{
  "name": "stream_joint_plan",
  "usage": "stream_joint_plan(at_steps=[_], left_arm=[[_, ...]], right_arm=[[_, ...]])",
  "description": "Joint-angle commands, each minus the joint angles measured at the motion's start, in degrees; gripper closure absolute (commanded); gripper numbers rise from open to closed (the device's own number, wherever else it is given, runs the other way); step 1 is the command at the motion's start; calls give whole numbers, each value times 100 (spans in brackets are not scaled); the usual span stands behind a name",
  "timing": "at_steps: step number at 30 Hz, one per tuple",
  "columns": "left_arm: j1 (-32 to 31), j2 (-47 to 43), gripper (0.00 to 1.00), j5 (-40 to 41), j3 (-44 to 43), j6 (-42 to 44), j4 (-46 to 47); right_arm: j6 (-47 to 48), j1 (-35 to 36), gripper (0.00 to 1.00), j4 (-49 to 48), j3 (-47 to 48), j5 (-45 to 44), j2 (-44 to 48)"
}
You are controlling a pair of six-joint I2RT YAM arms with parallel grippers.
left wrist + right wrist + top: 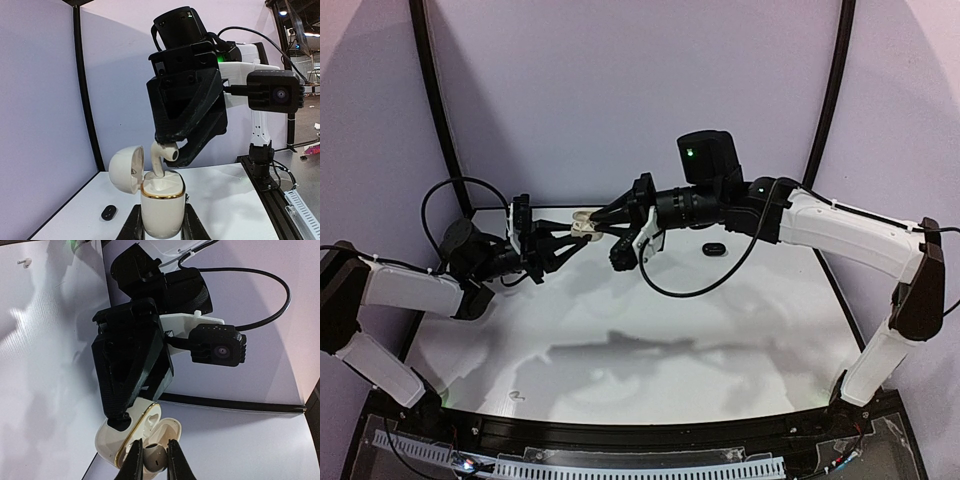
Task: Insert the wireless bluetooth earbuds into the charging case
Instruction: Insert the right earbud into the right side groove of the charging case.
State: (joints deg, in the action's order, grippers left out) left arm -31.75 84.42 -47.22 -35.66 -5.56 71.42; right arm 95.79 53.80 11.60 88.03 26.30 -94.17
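The right gripper point(170, 153) is pinching a white earbud point(164, 152) between narrowed jaws, head up and stem pointing down. The stem is dipping into the open mouth of the charging case point(161, 205). I cannot tell whether it is touching the well inside.

The left gripper point(162, 226) is gripping that case from both sides, jaws closed against its lower body and holding it upright above the counter point(720, 330). The case is cream-white with a gold rim, and its lid point(126, 169) is hanging open to one side. In the right wrist view, no other bud is showing in the part of the interior that is visible.

A second white earbud point(23, 261) is lying loose on the counter, well apart from both grippers. A black oval case point(713, 248) is sitting closed near the far edge, just beyond the right arm.

The counter is white and glossy, and it is showing the arms' shadows. Pale lilac walls are rising behind it, with black poles point(432, 100) standing at the back corners.
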Motion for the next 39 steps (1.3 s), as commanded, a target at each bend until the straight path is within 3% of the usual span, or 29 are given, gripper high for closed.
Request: stream_joint_plan(at_steps=[1,5,16,39], left_arm=[[28,-150,99,110,-121,144,2693],[30,-182,99,144,-98,189,2677],[28,-199,99,144,-55,115,2669],[27,-206,99,216,-68,-54,2708]], right_arm=[[-121,34,100,665,-235,-139,-201],[-341,41,100,617,-179,-169,-258],[-581,38,87,552,-18,-293,-355],[-694,61,81,497,72,-452,-400]])
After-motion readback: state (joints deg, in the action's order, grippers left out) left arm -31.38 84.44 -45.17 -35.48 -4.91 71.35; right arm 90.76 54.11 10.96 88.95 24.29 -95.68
